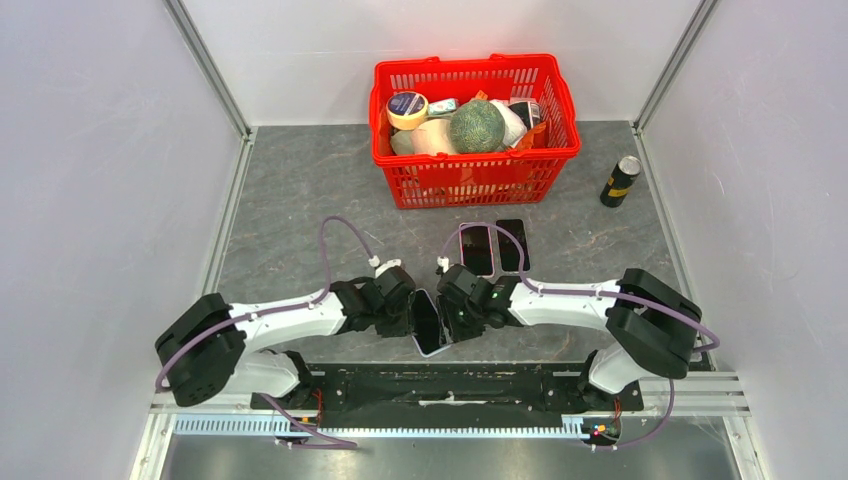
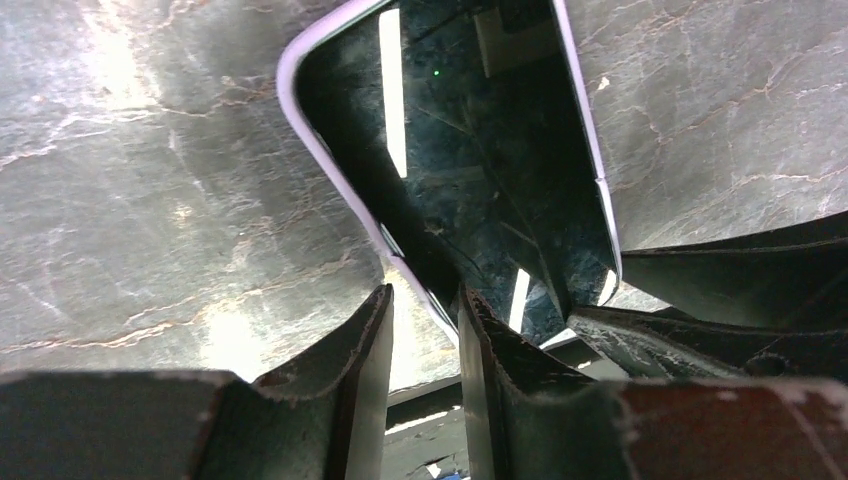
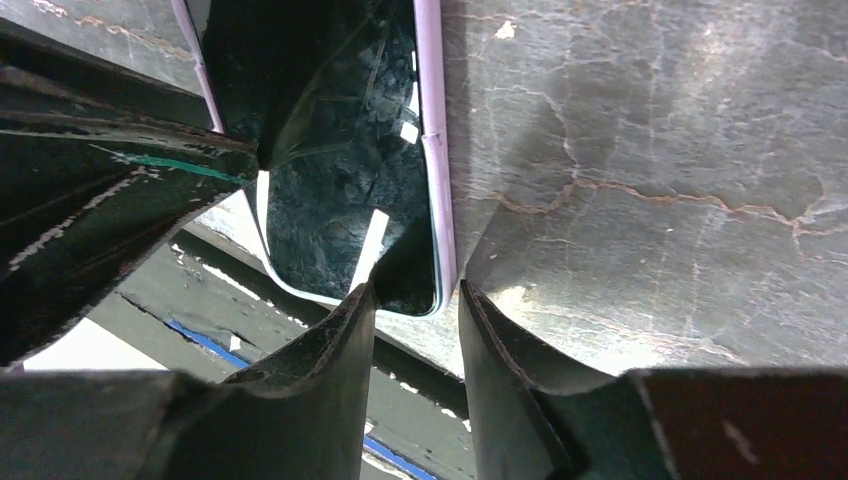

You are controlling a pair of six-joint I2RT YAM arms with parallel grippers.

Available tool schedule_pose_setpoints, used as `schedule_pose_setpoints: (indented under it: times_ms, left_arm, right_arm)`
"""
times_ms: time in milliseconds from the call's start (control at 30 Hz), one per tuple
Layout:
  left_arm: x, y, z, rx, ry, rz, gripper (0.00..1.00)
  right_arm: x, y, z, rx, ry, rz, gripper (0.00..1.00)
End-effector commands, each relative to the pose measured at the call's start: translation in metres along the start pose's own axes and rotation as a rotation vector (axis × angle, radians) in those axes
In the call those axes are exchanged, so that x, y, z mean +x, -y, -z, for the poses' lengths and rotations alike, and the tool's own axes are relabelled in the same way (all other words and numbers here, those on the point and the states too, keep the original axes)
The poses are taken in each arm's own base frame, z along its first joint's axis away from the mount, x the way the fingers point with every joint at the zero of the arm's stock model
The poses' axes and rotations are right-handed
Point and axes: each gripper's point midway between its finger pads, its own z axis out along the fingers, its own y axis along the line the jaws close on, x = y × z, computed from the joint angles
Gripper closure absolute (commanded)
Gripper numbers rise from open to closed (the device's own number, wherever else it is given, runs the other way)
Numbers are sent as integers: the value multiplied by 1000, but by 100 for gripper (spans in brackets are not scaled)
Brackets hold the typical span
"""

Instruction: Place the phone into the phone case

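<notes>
At the counter's (image 1: 300, 200) near edge, about midway along it, the phone (image 1: 428, 322) sits in its lilac case (image 3: 441, 210) between both arms. The left gripper (image 2: 425, 300) has its jaws part open astride one long rim, with a gap showing beside it and nothing held. The right gripper (image 3: 416, 290) has its jaws part open over the other rim near a corner; I cannot tell whether they pinch it. Farther in lie two dark slabs (image 1: 494, 248), side by side. A red basket (image 1: 470, 182) of goods stands at the far edge, and a can (image 1: 620, 181) stands upright near the far right corner.
</notes>
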Motion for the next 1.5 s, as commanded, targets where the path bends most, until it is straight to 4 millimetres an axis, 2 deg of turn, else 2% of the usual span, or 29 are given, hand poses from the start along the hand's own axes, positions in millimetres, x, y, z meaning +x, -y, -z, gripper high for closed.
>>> schedule_pose_setpoints:
  times_ms: [0, 500, 633, 767, 1000, 1233, 1367, 1467]
  left_arm:
    - [-5, 8, -3, -16, 24, -36, 64]
    - [7, 1, -27, -160, 16, -108, 70]
    - [9, -3, -31, -188, 16, -109, 73]
    - [4, -5, -28, -200, 46, -87, 75]
    - [-10, 5, -12, -167, 107, -67, 81]
    - [-10, 9, -14, -177, 89, -100, 88]
    - [-2, -2, -24, -223, 54, -118, 97]
    - [7, -8, -32, -259, 34, -146, 98]
  right_arm:
    - [3, 3, -5, 56, -3, 27, 59]
    - [32, 5, -35, 213, -39, 77, 80]
    - [33, 4, -36, 210, -28, 67, 85]
    - [21, -1, -23, 182, 35, 50, 83]
    - [0, -8, 0, 60, 116, -19, 81]
    - [-3, -15, 6, -5, 130, -44, 76]
    - [-2, -14, 2, -18, 121, -50, 76]
    - [1, -12, -4, -15, 104, -56, 75]
